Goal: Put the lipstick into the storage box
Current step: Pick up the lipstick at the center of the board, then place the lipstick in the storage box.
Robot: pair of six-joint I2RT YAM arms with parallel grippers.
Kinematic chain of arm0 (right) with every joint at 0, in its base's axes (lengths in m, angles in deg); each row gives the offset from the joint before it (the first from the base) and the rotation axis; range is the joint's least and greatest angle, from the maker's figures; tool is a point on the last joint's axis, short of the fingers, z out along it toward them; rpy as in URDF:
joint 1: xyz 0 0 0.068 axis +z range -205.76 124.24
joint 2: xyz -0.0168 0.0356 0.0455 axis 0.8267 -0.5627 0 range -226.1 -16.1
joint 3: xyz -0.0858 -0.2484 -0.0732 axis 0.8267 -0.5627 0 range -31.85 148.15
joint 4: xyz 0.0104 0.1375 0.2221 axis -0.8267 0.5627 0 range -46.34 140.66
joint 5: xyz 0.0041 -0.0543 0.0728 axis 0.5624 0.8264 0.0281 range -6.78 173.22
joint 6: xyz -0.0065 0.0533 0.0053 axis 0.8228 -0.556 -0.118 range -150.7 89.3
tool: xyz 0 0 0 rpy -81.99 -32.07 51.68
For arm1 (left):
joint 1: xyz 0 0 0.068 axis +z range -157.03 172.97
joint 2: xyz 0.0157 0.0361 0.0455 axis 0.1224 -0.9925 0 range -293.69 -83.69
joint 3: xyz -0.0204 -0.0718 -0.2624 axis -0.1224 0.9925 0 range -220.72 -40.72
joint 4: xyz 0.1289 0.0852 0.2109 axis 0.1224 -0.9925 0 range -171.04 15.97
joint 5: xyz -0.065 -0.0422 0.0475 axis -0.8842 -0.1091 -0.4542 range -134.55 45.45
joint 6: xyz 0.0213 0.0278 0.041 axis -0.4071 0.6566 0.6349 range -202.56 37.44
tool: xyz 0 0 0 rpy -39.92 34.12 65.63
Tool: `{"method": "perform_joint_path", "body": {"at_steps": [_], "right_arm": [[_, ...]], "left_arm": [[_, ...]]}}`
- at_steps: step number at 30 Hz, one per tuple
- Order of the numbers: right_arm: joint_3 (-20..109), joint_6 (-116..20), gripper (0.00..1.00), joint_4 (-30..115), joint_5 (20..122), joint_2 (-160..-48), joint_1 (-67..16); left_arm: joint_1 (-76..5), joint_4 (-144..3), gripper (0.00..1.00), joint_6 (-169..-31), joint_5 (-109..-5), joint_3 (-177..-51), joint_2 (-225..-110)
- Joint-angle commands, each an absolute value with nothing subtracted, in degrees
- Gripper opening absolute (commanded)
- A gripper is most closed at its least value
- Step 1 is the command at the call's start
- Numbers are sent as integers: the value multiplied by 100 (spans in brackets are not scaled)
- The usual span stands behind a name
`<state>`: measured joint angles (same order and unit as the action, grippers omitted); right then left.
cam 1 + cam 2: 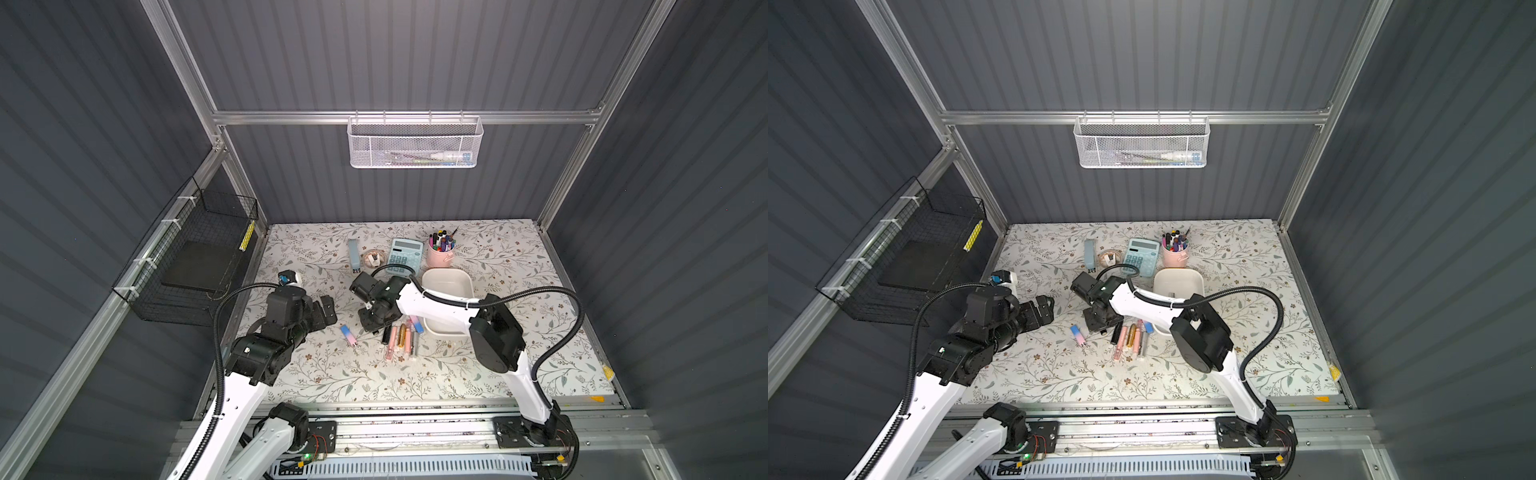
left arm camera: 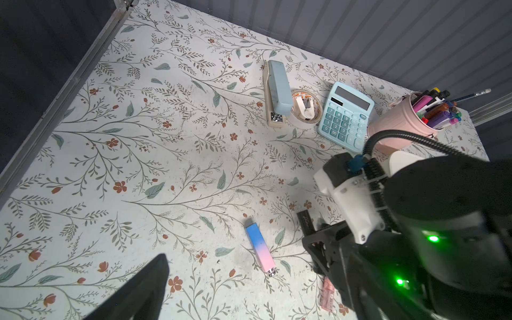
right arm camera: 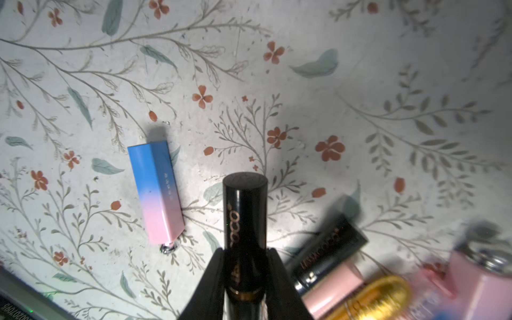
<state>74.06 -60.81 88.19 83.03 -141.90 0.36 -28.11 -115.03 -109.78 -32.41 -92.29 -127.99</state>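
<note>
**Right hand.** The right hand (image 3: 245,257) is closed on a black lipstick (image 3: 245,210). One finger sits on each side of the barrel near its gold band, and the capped end sticks out forward past the fingertips. Gripping across the narrow barrel is judged to stop the tube rolling and to let it be released lengthwise. Whether the tube is clear of the bench (image 1: 519,266) cannot be told.

**Task's thing.** The lipstick is in the right hand near bench centre and is not yet in the storage box (image 1: 448,286). The box stands close by, at about 2 o'clock from the hand. The part of it that shows looks bare, and the arm hides the rest.

**Other items.**
- A heap of lipsticks (image 1: 401,338) lies at 4 o'clock from the hand, the tubes touching one another.
- A blue-and-pink lipstick (image 1: 348,335) lies alone at 8 o'clock.
- The hand stands at the heap's 10 o'clock edge, judged the side with free room for the fingers.

**Right arm.** It rises from the front rail at 5 o'clock of the bench. The elbow is above the box's near rim, the forearm runs toward 9 o'clock across the box, and the wrist is bent downward.

**Left hand.** The left hand (image 1: 327,309) is spread fully open and holds nothing. It hovers at 9 o'clock from the right hand, pointing toward 3 o'clock, with its arm folded back. It is judged parked out of the way.
</note>
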Motion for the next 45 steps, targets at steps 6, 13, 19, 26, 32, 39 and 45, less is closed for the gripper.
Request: {"method": "perform_joint_path", "body": {"at_steps": [6, 13, 19, 26, 32, 39, 45], "right_arm": [[6794, -5917, 26, 8960, 8700, -13319, -390], [6213, -5822, 26, 8932, 8858, -12565, -856], [5814, -5759, 27, 8900, 8921, -12181, -1202], [5311, -5724, 27, 8661, 8836, -11921, -1566], [4879, -5697, 27, 8451, 8810, -11791, -1852], [4474, -5678, 27, 8207, 8694, -11665, -2211], [4263, -5688, 27, 8025, 8485, -11714, -2557]], "left_arm": [[-2830, -11326, 100, -10975, -3527, -9158, -12922], [-2830, -11291, 100, -10978, -3604, -9175, -13041], [-2830, -11185, 100, -11014, -3741, -9095, -13172], [-2830, -11153, 100, -11012, -3791, -9133, -13331], [-2830, -11143, 100, -11027, -3826, -9108, -13412], [-2830, -11053, 100, -11095, -3936, -9088, -13588], [-2833, -10873, 100, -11190, -4177, -9026, -13734]]}}
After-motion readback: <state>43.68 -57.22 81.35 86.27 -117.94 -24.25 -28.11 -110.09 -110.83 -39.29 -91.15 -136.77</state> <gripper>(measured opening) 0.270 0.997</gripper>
